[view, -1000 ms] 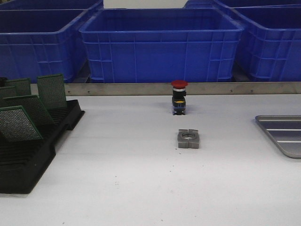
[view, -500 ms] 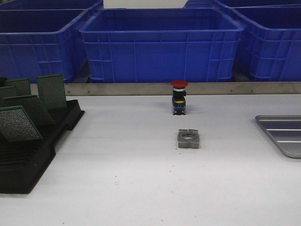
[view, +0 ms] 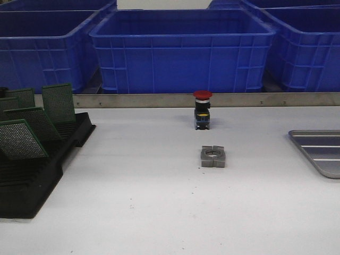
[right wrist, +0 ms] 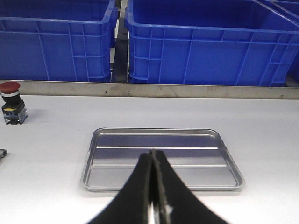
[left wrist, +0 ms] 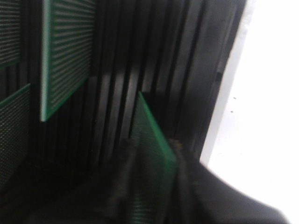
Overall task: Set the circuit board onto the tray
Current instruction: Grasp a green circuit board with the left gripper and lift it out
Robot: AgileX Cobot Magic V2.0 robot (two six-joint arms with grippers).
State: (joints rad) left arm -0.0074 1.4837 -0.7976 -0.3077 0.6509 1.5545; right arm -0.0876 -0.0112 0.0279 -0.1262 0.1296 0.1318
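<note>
Left gripper (left wrist: pixel 152 186) pinching a green circuit board (left wrist: pixel 152 154) edge-on in the black rack (view: pixel 37 175) at bench's left edge; tray (view: pixel 321 151) lies far right, under the pressed-together right gripper (right wrist: pixel 153 196).

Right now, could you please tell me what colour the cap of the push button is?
Red: the push button has a red cap, clearest in the front view.

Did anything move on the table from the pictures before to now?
Nothing visibly moved. The green perforated circuit boards stand in the black slotted plastic rack as before. The flat grey metal tray on the right has no board on it, and the red-capped push button and grey metal block sit in the same spots.
</note>
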